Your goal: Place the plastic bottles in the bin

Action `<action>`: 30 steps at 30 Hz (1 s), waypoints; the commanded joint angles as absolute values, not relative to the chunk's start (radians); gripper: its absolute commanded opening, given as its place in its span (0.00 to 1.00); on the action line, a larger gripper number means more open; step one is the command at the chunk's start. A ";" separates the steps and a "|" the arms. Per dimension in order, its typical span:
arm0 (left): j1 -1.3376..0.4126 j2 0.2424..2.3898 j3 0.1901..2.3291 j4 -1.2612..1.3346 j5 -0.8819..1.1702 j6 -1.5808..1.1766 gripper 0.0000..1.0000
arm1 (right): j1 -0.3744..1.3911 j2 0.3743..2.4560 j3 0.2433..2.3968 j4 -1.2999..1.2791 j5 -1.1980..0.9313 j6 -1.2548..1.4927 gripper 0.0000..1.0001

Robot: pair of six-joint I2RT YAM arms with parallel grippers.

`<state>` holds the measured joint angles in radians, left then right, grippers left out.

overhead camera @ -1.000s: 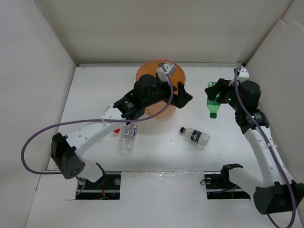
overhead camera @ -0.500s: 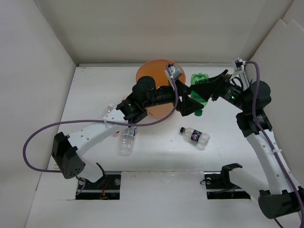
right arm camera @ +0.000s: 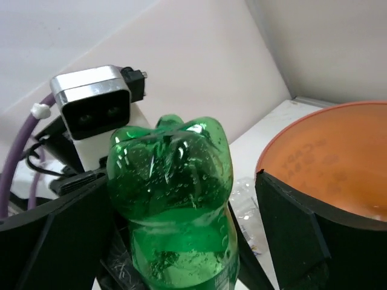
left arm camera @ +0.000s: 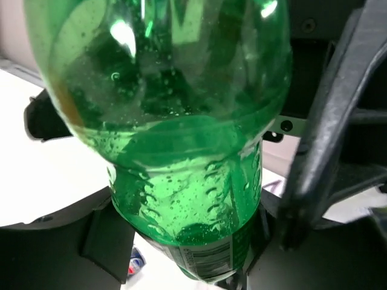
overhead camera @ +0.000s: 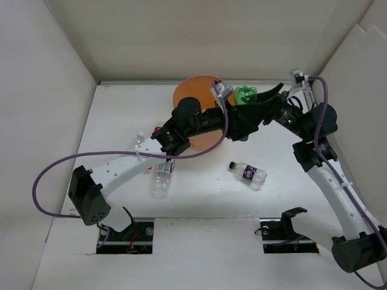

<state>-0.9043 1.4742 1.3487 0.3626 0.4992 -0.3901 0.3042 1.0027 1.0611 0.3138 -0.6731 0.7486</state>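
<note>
Above the desk [overhead camera: 205, 193], the left gripper holds the green bottle [overhead camera: 245, 98] clamped across its body, base uppermost, just beside the right rim of the bin [overhead camera: 192, 95]. We judge the bottle light and thin-walled. It would give under a hard squeeze, and its smooth, ribbed plastic could slip, so the narrower waist above the label looks the surest place to hold it.

The right gripper crowds in against the same bottle. In its own wrist view green plastic shows between the jaws, which are open and merely bracket the bottle.

Two clear bottles lie on the desk nearer the arm bases: one with a dark-blue label [overhead camera: 248, 173] and one partly under the left arm [overhead camera: 162, 176].
</note>
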 commanded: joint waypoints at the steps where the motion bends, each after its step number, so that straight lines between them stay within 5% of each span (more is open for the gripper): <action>1: -0.896 1.422 1.387 0.381 0.324 -0.380 0.02 | 0.263 0.970 1.055 0.315 -0.647 0.668 1.00; 10: -0.717 1.546 1.600 0.083 -0.145 -0.370 0.05 | 0.124 0.890 1.036 -0.178 -0.301 0.312 1.00; 17: -0.588 1.664 1.637 0.034 -0.172 -0.416 0.17 | 0.146 0.980 0.971 -0.408 -0.123 0.150 1.00; 20: -0.578 1.696 1.655 0.021 -0.163 -0.426 0.49 | 0.181 0.999 0.919 -0.439 -0.043 0.141 1.00; 23: -0.578 1.709 1.655 0.011 -0.150 -0.445 0.96 | 0.305 1.009 0.896 -0.475 0.089 0.176 1.00; 30: -0.621 1.643 1.635 0.002 -0.110 -0.454 1.00 | 0.528 1.060 0.833 -0.539 0.244 0.294 1.00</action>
<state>-0.5945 1.7378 1.6123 -0.0349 -0.1257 -0.4416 0.4839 1.0637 0.8680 -0.5159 0.1326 0.2394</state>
